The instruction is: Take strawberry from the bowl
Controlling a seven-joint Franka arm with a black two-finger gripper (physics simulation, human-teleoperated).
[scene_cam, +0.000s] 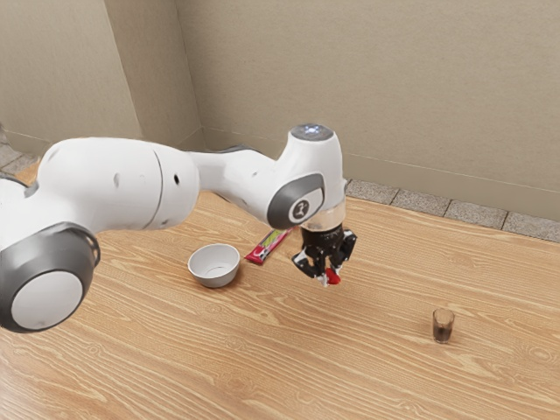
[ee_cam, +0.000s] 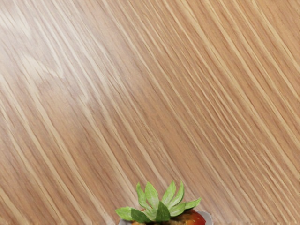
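Strawberry (scene_cam: 333, 276): being held in the pincer (scene_cam: 326, 277), over the counter (scene_cam: 394, 385) and outside the bowl (scene_cam: 214, 277).
Body: showing bright red in the exterior view; in the wrist view, shading from glossy red at one side into a mottled orange-brown around the crown, its lower part running out of the frame.
Leaf crown (ee_cam: 161, 206): fanning outward in narrow, pointed blades; most are glowing a fresh light green with pale veins, while one blade at the middle and another to the side are showing a darker green. The crown is facing the wrist camera.
Pincer: grasping the strawberry, its grey pads (ee_cam: 209, 218) flanking the red body on two opposite sides.
Arm (scene_cam: 122, 184): reaching in from the exterior view's left, with its hand pointing down.
Bowl: standing upright on the counter, white and round, well apart from the pincer toward the exterior view's left.
Packet (scene_cam: 265, 248): lying flat near the bowl, displaying red and green printing; its far end is passing behind the hand.
Glass (scene_cam: 444, 325): standing upright toward the exterior view's right, well apart from the pincer, its lower part showing dark brown.
Counter: displaying light brown wood with pale streaks running through its grain.
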